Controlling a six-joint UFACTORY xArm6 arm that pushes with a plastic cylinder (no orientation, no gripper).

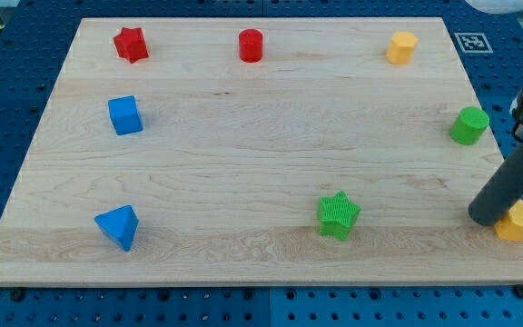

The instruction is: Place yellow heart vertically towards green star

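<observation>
The yellow heart (521, 222) lies near the board's right edge, low in the view. My tip (485, 217) rests on the board just left of the heart, touching or nearly touching it; the dark rod rises to the upper right. The green star (338, 216) lies lower centre, well to the left of the heart and at about the same height in the view.
A green cylinder-like block (469, 124) sits by the right edge above my tip. A yellow hexagon-like block (402, 47), a red cylinder (251, 45) and a red star (130, 44) line the top. A blue cube (125, 115) and a blue triangle (118, 226) sit at the left. The wooden board (243, 145) ends close behind the heart.
</observation>
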